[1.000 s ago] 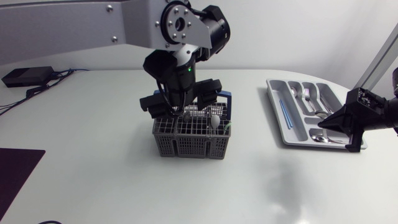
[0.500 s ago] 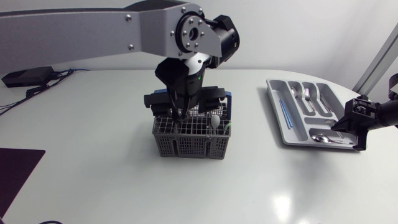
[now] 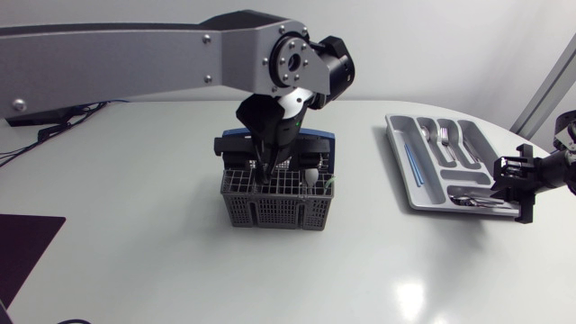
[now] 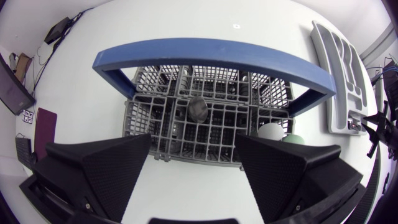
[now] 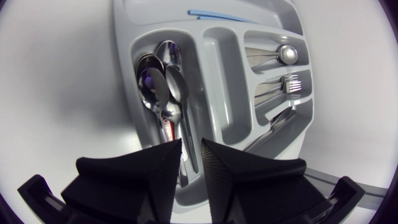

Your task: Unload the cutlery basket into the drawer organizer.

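White glossy table (image 3: 135, 234) viewed from above. Grey cutlery basket (image 3: 270, 211), blue-handled, set at frame centre. Grey drawer organizer (image 3: 399, 162) placed at right, well apart from basket, near rounded table edge. At upper left, black box (image 3: 40, 110) and cables (image 3: 18, 148) laid. At lower left corner, dark mat (image 3: 22, 252) seen.

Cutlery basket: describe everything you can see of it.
The cutlery basket is a grey, plastic-looking lattice box split into small compartments, with a blue arched handle spanning it. It stands upright on the white table, near the middle. A dark rounded utensil end stands in a central compartment; a white knob and a pale green one poke up at one corner. The left pincer hangs open directly above it; whether it touches the basket cannot be seen.
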Action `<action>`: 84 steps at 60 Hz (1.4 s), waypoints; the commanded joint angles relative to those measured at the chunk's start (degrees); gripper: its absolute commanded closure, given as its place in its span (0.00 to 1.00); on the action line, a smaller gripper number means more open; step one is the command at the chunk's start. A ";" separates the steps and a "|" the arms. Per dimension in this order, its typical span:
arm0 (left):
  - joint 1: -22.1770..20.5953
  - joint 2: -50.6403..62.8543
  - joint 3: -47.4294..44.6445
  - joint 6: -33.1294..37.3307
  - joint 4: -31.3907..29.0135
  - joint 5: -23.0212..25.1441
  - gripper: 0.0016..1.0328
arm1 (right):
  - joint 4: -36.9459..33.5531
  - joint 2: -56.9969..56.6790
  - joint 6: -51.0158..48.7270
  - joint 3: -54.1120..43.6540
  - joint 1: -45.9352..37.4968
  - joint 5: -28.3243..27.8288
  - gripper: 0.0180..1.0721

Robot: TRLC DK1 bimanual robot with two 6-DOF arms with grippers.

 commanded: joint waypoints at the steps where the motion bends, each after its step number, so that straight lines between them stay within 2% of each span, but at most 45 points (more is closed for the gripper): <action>1: -0.83 2.14 2.97 -0.13 -1.34 -1.77 0.09 | 0.44 0.22 -1.99 -1.97 0.17 1.12 0.50; 6: -1.18 3.28 4.47 -1.54 -2.57 -3.17 0.09 | 0.44 -1.10 -1.90 -3.02 0.17 1.38 0.36; 19: -2.85 5.56 7.81 -4.09 -6.00 -8.01 0.09 | 0.88 -6.72 -1.81 -8.03 0.70 1.56 0.15; 34: -2.85 6.71 8.33 0.75 -7.23 -8.27 0.09 | 0.88 -14.99 -1.20 -13.04 1.84 0.94 0.05; 48: -2.33 6.36 7.01 6.11 -7.23 -8.98 0.09 | -0.44 -22.28 0.03 -16.20 3.69 -0.90 0.05; 57: -1.80 5.92 6.58 6.99 -7.23 -8.98 0.09 | -2.46 -26.68 1.44 -18.14 5.54 -1.69 0.05; 71: -2.24 6.27 7.54 -2.59 -7.58 -8.45 0.15 | -4.48 -31.51 7.50 -20.77 10.37 -1.61 0.05; 84: -2.50 7.59 9.39 -11.21 -8.20 -6.87 0.16 | -5.10 -33.00 12.87 -22.53 13.97 -1.52 0.05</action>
